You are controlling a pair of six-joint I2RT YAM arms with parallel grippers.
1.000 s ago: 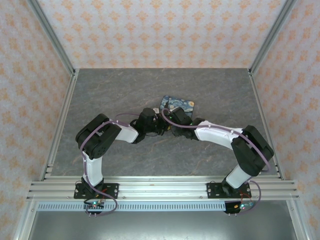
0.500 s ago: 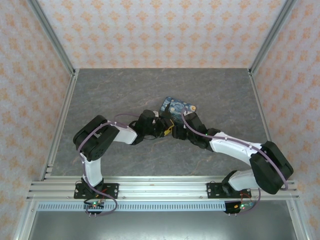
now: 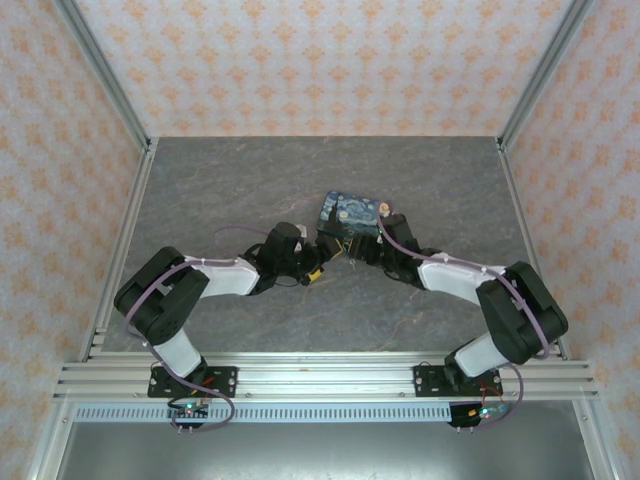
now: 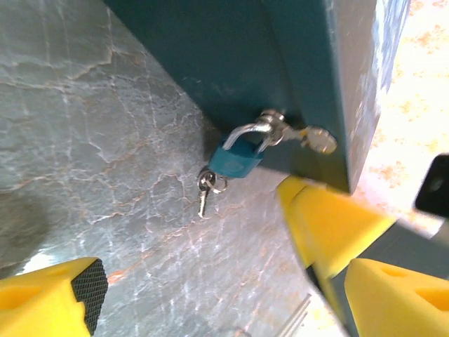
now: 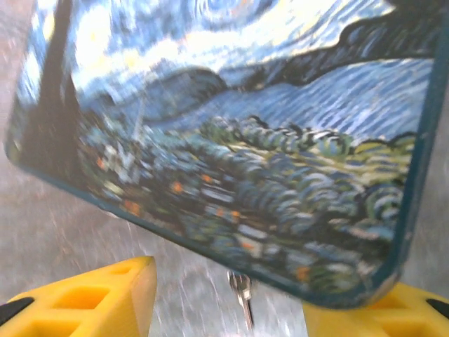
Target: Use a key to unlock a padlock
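Hanging from the box: a small blue-bodied padlock (image 4: 237, 160) with a silver shackle was hooked through a silver hasp (image 4: 277, 128) on the box's dark teal side wall, and its body tilted down toward the table.
Key: a tiny pale silver key (image 4: 203, 202) dangled with a small ring at the padlock's lower end, its tip pointing at the table. Another key sat in the keyhole. In the right wrist view the key (image 5: 242, 293) showed just under the lid's near edge.
Box: a rectangular blue box (image 3: 350, 212) with a swirled night-sky painting printed on its lid lay flat near the middle of the table.
Writing: the lid print was blurred up close, and nothing on the lid or the padlock body could be read.
Left gripper (image 3: 312, 272): it sat low over the table, just near-left of the box. Its yellow fingers (image 4: 49, 295), one with a black ribbed pad, were spread wide with nothing between them, apart from the padlock.
Right gripper (image 3: 355, 250): it was at the box's near edge. Its yellow fingers (image 5: 91, 298) were spread to either side of the key and gripped nothing.
Table: a grey, marbled, stone-look surface (image 3: 230, 190).
Walls: pale panels (image 3: 300, 60) with a repeating orange floral pattern.
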